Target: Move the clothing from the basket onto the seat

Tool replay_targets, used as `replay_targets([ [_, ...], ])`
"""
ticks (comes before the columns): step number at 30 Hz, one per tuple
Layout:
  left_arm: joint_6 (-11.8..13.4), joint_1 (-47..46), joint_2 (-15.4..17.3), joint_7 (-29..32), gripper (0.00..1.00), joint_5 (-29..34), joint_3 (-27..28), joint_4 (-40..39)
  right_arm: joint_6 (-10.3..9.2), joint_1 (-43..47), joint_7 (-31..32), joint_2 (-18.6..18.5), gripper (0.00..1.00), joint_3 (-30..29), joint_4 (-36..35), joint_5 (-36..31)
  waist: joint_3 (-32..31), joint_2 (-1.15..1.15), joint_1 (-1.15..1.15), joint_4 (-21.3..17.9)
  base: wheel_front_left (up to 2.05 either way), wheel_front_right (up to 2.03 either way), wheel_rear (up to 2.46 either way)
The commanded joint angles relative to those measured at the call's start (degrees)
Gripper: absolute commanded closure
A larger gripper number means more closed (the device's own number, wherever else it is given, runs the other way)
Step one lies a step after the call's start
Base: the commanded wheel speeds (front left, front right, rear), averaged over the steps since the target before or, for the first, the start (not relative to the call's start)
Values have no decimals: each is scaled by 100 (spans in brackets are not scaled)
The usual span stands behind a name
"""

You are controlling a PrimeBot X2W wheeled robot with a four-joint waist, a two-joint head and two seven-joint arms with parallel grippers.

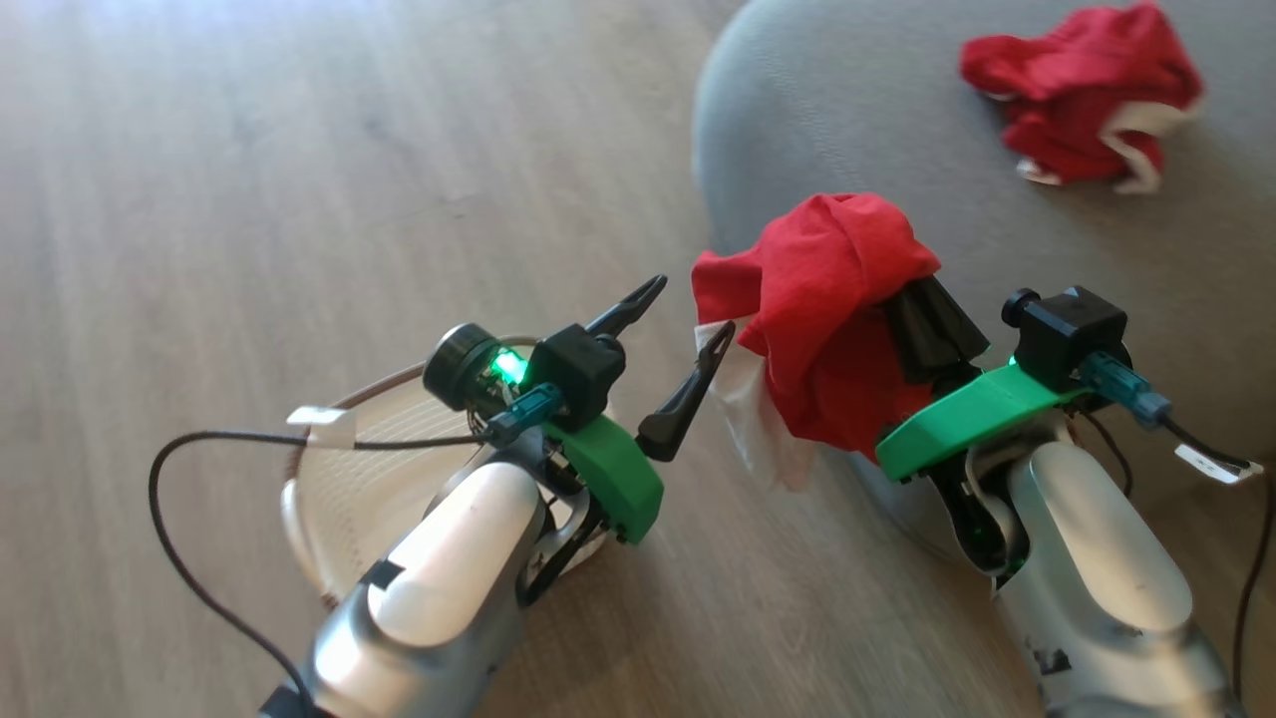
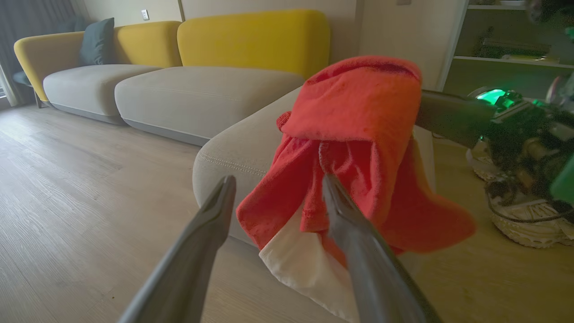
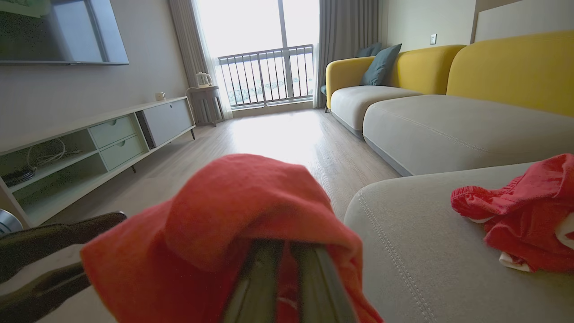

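A red garment with white trim [image 1: 827,299] hangs over my right gripper [image 1: 922,319], which is shut on it at the near edge of the grey seat [image 1: 847,120]. In the right wrist view the cloth [image 3: 242,211] covers the closed fingers [image 3: 269,278]. A second red garment [image 1: 1087,95] lies crumpled farther back on the seat. My left gripper [image 1: 692,309] stands open just left of the hanging cloth, one fingertip close to its white edge. The cream basket [image 1: 339,499] sits on the floor under my left forearm, and its inside is partly hidden.
Wooden floor [image 1: 299,199] spreads to the left of the seat. The wrist views show a yellow-backed sofa [image 2: 251,40] with grey cushions, a low media cabinet [image 3: 89,143] along the wall and a balcony window [image 3: 264,67]. A black cable [image 1: 179,519] loops beside the basket.
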Motion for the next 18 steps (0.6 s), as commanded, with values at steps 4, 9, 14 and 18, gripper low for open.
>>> replay_targets([
  [4,-78,55,63,-55,0,108,411,-201,-1,34,-38,35,100,66,-318,30,-119,0,0,-672,0,0,0],
  [9,-177,54,58,-55,0,228,487,-216,-1,170,-38,12,100,-201,-610,31,-39,0,0,-885,0,0,0],
  [14,-276,-60,49,-55,0,260,398,-183,-1,454,-38,49,100,-632,-1029,-72,79,0,0,-970,0,0,0],
  [18,-309,-147,47,-55,0,213,309,-185,-1,640,-38,78,100,-858,-1264,-144,154,0,0,-1010,0,0,0],
])
